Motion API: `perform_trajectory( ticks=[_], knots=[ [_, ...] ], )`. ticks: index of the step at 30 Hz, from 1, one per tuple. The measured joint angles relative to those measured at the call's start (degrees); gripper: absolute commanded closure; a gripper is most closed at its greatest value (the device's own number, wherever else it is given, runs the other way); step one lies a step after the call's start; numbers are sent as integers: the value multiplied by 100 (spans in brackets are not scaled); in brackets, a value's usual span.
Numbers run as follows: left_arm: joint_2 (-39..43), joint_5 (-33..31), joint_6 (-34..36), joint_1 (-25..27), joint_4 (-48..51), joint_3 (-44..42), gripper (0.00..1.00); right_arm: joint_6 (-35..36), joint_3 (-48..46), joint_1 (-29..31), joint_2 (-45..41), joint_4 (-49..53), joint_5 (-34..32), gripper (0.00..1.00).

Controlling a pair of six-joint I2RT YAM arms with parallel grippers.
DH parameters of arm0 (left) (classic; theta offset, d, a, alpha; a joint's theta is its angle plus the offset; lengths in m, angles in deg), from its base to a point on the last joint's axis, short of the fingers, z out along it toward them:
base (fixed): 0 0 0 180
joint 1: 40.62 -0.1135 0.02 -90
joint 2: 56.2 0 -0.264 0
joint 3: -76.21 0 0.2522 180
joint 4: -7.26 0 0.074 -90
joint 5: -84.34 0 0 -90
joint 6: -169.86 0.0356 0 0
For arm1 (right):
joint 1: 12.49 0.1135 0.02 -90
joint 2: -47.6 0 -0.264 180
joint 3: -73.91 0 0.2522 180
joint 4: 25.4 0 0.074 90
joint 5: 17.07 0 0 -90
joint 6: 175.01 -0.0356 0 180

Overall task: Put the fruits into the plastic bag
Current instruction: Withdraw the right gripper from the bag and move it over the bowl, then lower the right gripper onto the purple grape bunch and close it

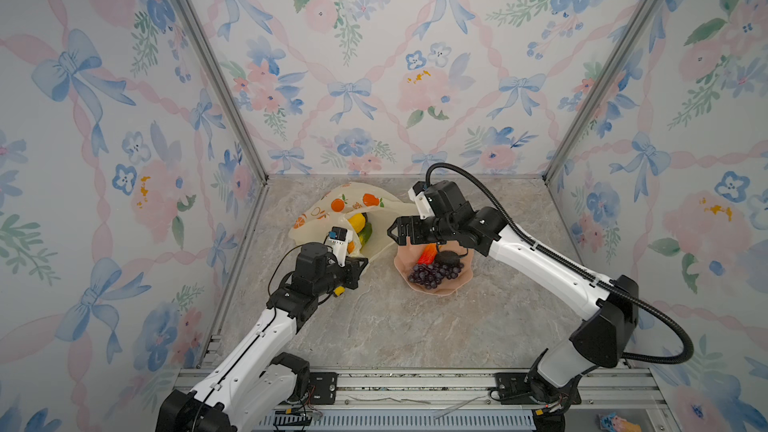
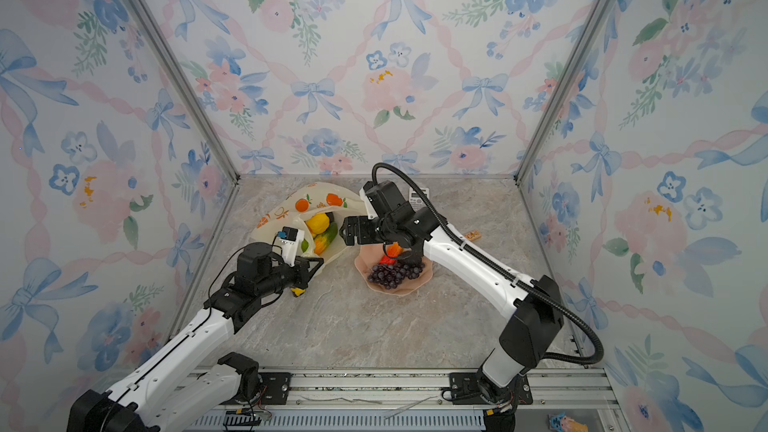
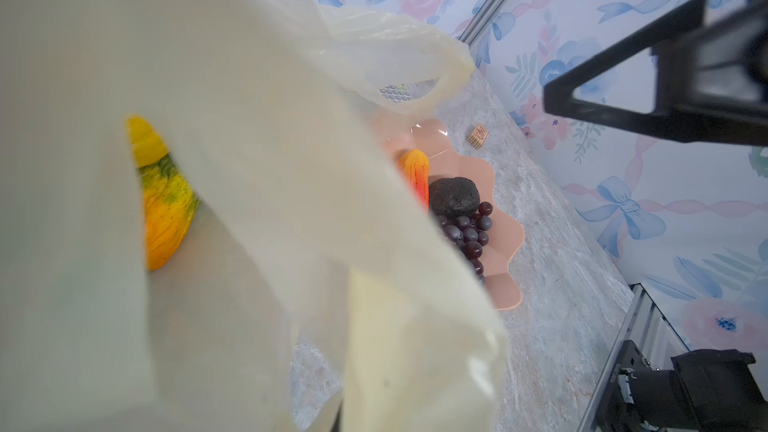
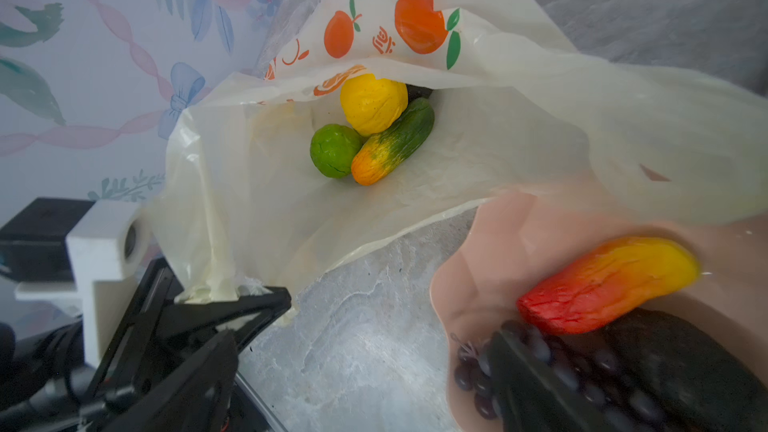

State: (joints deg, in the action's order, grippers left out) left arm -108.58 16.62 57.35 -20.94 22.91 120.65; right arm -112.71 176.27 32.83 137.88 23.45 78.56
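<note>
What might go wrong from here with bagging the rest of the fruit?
The left pincer holds the plastic bag by one thin pinch of its rim; if that slips, the mouth may collapse. The bag's loose flap hangs over the pink plate, so the open right pincer could snag it reaching for the red-yellow fruit.

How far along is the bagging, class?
Done: yellow fruit, bright green fruit and orange-green fruit inside the translucent pale-yellow plastic bag. In hand: left gripper pinches its edge; right gripper hangs open. Left: red-yellow fruit, dark avocado, purple grape bunch on the pink scalloped plate.
</note>
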Motion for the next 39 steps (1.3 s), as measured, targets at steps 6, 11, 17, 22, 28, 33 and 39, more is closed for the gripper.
perform_trajectory(
  ticks=[6, 11, 17, 22, 28, 33, 39],
  knots=[
    [15, 2, 0, 0, 0, 0, 100, 1543, -391, 188, -778, 417, -529, 4],
    [55, 2, 0, 0, 0, 0, 100, 3429, -1156, 754, -1001, 723, -811, 4],
    [63, 4, -2, 0, 2, 0, 100, 5132, -1591, 1043, -761, 1174, -1375, 3],
    [96, 7, -2, 0, 2, 0, 100, 6164, -1832, 898, -566, 1172, -1482, 1],
    [98, 24, 0, 0, 2, 0, 100, 7154, -1939, 334, -352, 968, -997, 1],
    [151, 24, 0, 0, 0, 0, 100, 7646, -1823, 2, 35, 879, -605, 1],
    [168, 24, -2, 0, 2, 0, 100, 8035, -1495, -116, 540, 874, -450, 2]
  ],
)
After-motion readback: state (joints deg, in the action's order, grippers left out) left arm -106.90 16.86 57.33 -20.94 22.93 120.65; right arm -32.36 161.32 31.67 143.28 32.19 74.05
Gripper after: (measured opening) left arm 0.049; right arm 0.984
